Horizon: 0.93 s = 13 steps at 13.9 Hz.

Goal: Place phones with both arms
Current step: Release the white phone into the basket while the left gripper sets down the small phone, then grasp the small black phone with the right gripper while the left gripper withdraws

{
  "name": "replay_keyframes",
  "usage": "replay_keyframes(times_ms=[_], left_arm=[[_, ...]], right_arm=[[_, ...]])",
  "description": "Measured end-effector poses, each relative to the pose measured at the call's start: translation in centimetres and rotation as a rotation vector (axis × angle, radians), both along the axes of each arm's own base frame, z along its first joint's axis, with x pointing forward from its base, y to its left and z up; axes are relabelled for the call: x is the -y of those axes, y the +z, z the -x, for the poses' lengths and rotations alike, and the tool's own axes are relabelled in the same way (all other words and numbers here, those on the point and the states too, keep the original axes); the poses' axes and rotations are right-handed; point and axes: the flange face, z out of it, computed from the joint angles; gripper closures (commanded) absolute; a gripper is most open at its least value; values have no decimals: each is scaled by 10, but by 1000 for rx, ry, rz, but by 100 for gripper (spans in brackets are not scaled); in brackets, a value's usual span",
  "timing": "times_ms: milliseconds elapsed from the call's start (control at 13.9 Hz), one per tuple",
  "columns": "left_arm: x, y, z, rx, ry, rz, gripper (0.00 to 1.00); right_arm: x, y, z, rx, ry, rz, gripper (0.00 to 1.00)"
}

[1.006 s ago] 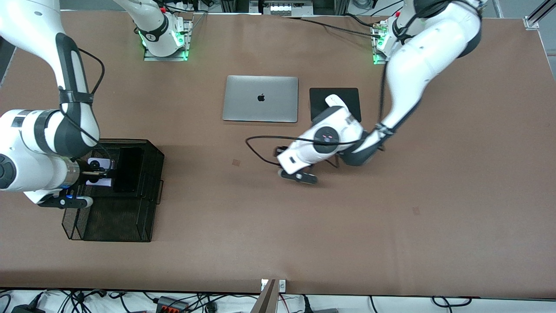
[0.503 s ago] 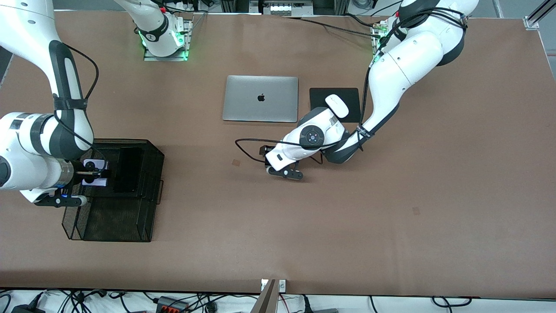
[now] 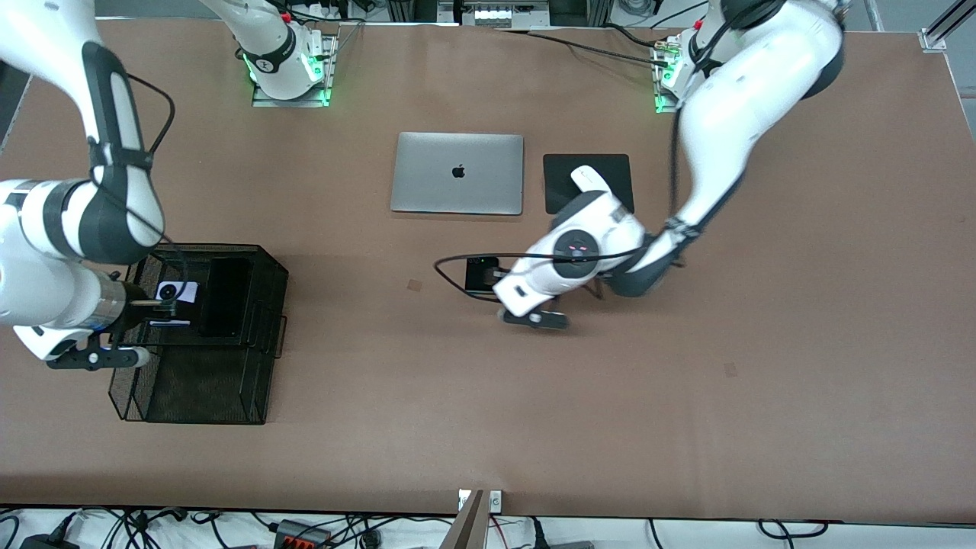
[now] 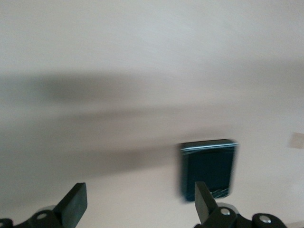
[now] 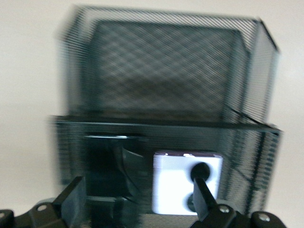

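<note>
Having let go, right gripper (image 5: 137,199) open over rack (image 3: 259,267) with lilac phone (image 3: 174,291) now inside beside slab (image 3: 223,297); left gripper (image 4: 140,204), open, drawn off black phone (image 3: 480,273) on table.

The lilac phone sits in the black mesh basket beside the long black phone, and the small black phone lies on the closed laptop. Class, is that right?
Not quite. The small black phone lies on the bare table, nearer the camera than the laptop, as the front view shows. The lilac phone is indeed in the mesh basket beside the long black phone.
</note>
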Motion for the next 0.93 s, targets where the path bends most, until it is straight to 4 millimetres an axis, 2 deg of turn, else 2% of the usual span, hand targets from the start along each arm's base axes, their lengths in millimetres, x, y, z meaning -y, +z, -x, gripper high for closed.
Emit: replay_keyframes(times_ms=[144, 287, 431, 646, 790, 934], left_arm=[[-58, 58, -15, -13, 10, -103, 0], [-107, 111, -20, -13, -28, -177, 0], [-161, 163, -24, 7, -53, -220, 0], [-246, 230, -29, 65, -112, -213, 0], [-283, 260, -25, 79, -90, -161, 0], [-317, 270, -22, 84, -50, -96, 0]], right_arm=[[-52, 6, 1, 19, 40, -73, 0], [-106, -2, 3, 39, 105, -96, 0], [-162, -21, 9, 40, 177, -102, 0], [-240, -52, 25, 49, 260, -105, 0], [-285, -69, 39, 53, 213, -103, 0], [-336, -84, 59, 73, 155, -106, 0]])
